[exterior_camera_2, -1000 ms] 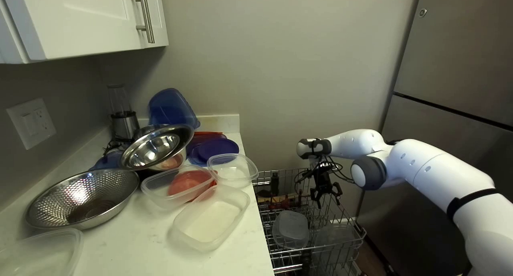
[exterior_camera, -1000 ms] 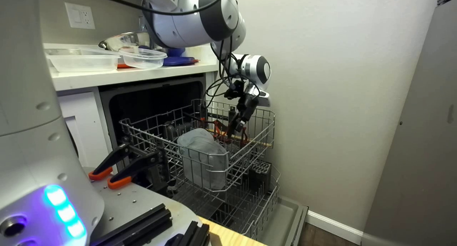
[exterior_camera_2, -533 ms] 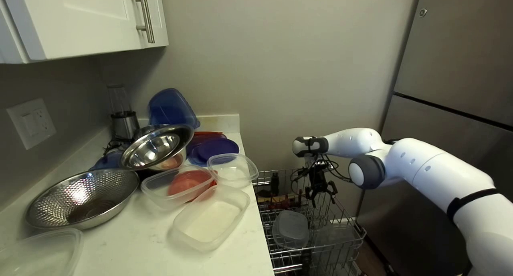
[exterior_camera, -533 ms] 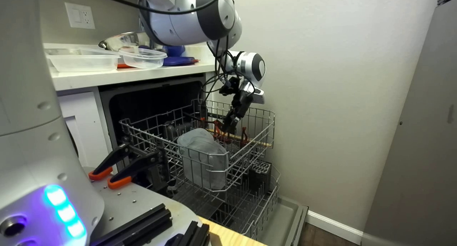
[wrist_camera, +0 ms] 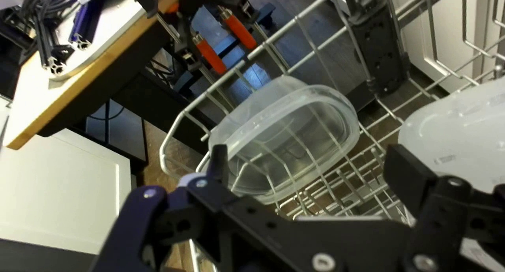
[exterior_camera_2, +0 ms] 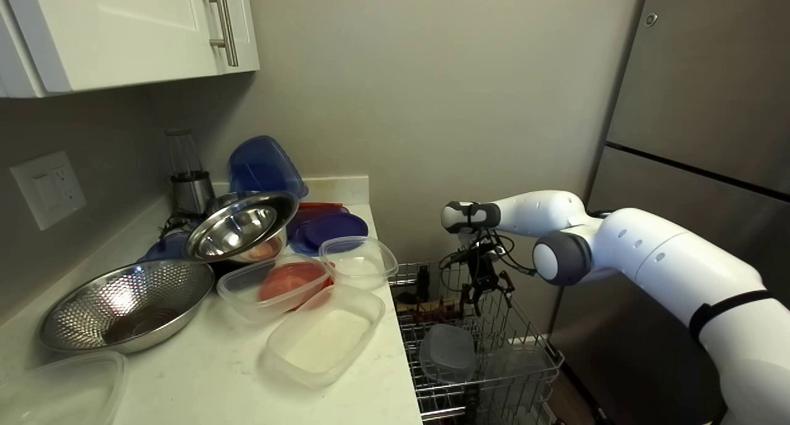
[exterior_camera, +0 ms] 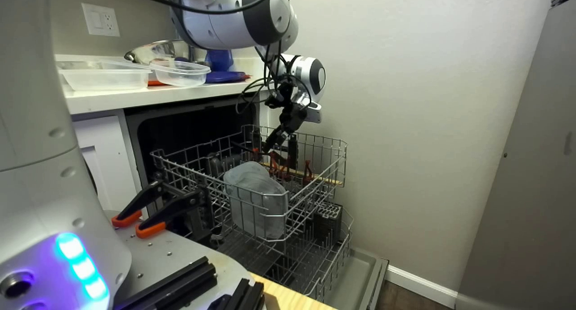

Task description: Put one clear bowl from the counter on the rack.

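A clear bowl (wrist_camera: 296, 141) lies tipped on its side in the rack (wrist_camera: 213, 89), its open mouth facing the wrist camera. In an exterior view the clear bowl (exterior_camera_2: 518, 366) shows faintly through the rack's wires; it appears too as the front pale shape, the bowl (exterior_camera: 265, 215), beside the tines. My gripper (wrist_camera: 307, 163) stands wide open above the rack, with bare wire and the bowl behind its gap. Nothing is held. In both exterior views the gripper (exterior_camera: 272, 143) (exterior_camera_2: 492, 301) hangs over the rack's far part, apart from the bowl. On the counter (exterior_camera_2: 210, 382) stand several clear containers (exterior_camera_2: 327, 335).
A pale grey domed dish (wrist_camera: 457, 134) sits beside the bowl in the rack. The counter also bears a steel colander (exterior_camera_2: 129, 308), steel bowls (exterior_camera_2: 241, 231) and blue lids (exterior_camera_2: 336, 229). Orange-tipped clamps (exterior_camera: 150, 229) stand near the rack; a wall (exterior_camera: 427, 121) rises behind.
My gripper has risen and moved toward the counter, leftward in both exterior views, staying open. The bowl and the dish in the rack have not moved.
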